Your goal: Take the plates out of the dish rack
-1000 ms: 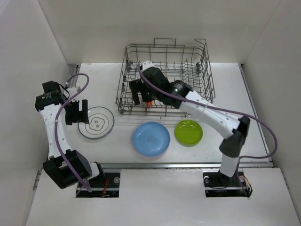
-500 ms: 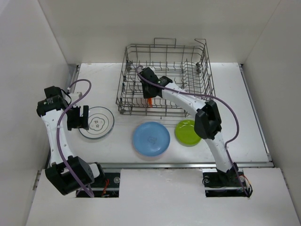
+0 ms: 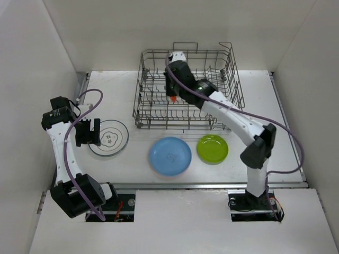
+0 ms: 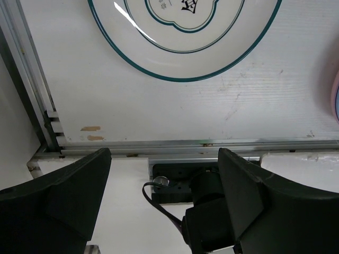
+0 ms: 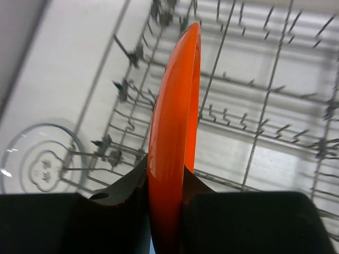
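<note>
White table, right gripper clamping orange plate over dish rack, left gripper spread wide

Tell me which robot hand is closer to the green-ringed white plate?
Left. The left gripper hangs open at the left edge of the white plate; the right gripper is off over the dish rack, pinching the orange plate.

Orange plate: smooth, high gloss; plastic or glazed, can't tell. Dish rack: thin grey metal wire, dull sheen. Green-rimmed white plate: glossy glaze, sharp highlights. Surface: white, matt, finely ribbed, scuffed, with a brushed metal rail at its edge. Left fingers and right fingers: matt black plastic.
</note>
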`<state>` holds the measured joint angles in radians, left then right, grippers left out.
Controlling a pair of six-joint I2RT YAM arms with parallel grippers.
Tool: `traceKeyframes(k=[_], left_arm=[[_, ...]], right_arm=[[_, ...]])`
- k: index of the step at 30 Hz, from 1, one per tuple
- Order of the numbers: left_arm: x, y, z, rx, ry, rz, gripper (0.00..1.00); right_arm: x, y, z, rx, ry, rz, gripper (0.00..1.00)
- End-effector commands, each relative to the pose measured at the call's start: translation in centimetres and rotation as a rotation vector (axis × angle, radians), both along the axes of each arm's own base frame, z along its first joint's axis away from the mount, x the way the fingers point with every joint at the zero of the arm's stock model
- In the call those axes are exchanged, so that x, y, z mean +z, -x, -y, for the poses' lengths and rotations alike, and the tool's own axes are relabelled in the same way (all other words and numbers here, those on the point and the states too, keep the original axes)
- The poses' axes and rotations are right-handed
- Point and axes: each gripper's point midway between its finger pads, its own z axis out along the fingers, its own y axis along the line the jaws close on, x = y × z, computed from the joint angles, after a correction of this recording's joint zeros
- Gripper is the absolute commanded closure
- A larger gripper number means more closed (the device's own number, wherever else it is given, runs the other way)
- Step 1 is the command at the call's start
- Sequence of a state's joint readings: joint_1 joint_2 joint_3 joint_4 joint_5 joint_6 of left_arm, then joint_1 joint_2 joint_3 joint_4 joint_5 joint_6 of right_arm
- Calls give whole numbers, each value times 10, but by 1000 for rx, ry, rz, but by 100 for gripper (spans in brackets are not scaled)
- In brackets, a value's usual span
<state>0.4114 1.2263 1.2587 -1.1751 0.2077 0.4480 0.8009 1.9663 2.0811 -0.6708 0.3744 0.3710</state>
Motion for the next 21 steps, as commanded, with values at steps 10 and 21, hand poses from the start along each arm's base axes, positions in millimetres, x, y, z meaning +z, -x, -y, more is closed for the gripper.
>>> traceKeyframes(k=[10,21], left_arm=[[5,-4,3,-11,12,24,20],[0,-14,9,-2,76,16,20]], right_arm=[[-2,158,29,469,121,-294,100],[-72,205,143,-34,424,-431,100]])
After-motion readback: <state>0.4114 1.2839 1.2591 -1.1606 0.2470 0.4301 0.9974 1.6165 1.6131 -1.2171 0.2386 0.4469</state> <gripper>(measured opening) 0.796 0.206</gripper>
